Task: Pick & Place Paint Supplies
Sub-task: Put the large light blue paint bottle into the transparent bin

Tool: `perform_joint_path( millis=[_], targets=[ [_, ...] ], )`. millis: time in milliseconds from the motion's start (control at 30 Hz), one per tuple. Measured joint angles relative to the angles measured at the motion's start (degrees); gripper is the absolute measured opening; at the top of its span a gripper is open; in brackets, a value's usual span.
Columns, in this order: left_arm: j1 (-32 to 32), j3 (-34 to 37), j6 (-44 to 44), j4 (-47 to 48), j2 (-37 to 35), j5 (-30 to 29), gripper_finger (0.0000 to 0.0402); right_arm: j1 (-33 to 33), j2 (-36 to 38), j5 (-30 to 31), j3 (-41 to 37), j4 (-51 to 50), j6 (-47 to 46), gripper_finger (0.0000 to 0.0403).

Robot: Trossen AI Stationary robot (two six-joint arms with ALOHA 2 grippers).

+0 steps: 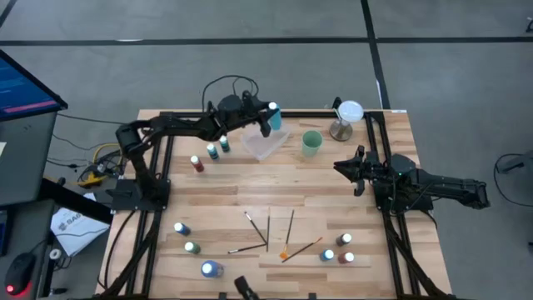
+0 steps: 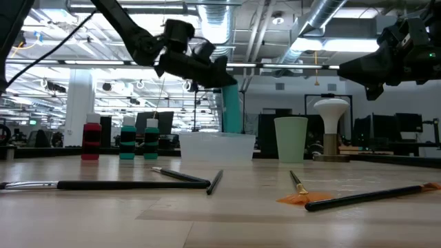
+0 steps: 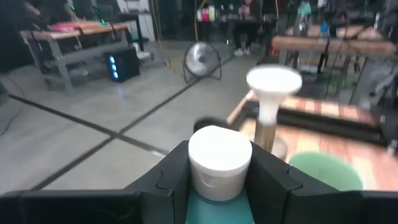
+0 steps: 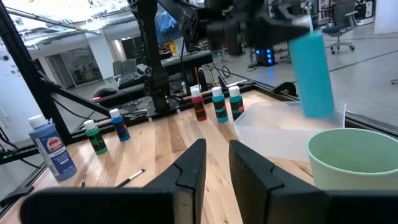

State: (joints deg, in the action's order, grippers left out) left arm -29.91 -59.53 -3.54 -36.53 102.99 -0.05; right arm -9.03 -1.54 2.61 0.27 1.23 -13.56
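Left gripper (image 1: 271,117) jaws clamp tall teal bottle (image 4: 313,73) by cap end, long axis vertical, hanging directly over clear tray (image 1: 266,143). Right gripper (image 1: 346,166) waits nearby, jaws narrow, empty.

Ten paint bottles (image 1: 211,268), five paintbrushes (image 1: 291,227), one cup (image 1: 311,143), one tray (image 1: 266,143)

Grey floor (image 1: 250,50) w/ dark lines crossing it surrounds the wooden table (image 1: 275,187); a monitor (image 1: 25,87) glows blue at one side. Beyond the table — open workshop, exposed ducts and pipes (image 2: 324,21) under the ceiling, strip lights, big windows (image 2: 41,103). A floor fan (image 3: 203,61) stands near workbenches (image 3: 81,37) — office chair (image 4: 345,28) farther off.
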Motion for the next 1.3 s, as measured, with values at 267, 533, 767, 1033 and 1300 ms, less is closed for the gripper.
perform_joint_path(
  millis=[267, 533, 767, 1033, 1300],
  targets=[
    [-0.5, 0.2, -0.8, -0.6, 3.8, -0.3, 0.0113, 0.0, 0.0, 0.0, 0.0, 0.0, 0.0, 0.0065],
    [-1.7, 2.5, -2.6, -3.7, 4.8, -0.4, 0.0113, 0.0, 0.0, 0.0, 0.0, 0.0, 0.0, 0.0066],
    [-1.9, 2.7, -3.3, -6.2, 5.6, -0.4, 0.0113, 0.0, 0.0, 0.0, 0.0, 0.0, 0.0, 0.0066],
    [-1.9, 2.8, -2.9, -7.4, 6.7, -0.8, 0.0113, 0.0, 0.0, 0.0, 0.0, 0.0, 0.0, 0.0066],
    [-2.3, 2.8, -3.1, -7.3, 6.7, -1.6, 0.0114, 0.0, 0.0, 0.0, 0.0, 0.0, 0.0, 0.0066]
  ],
)
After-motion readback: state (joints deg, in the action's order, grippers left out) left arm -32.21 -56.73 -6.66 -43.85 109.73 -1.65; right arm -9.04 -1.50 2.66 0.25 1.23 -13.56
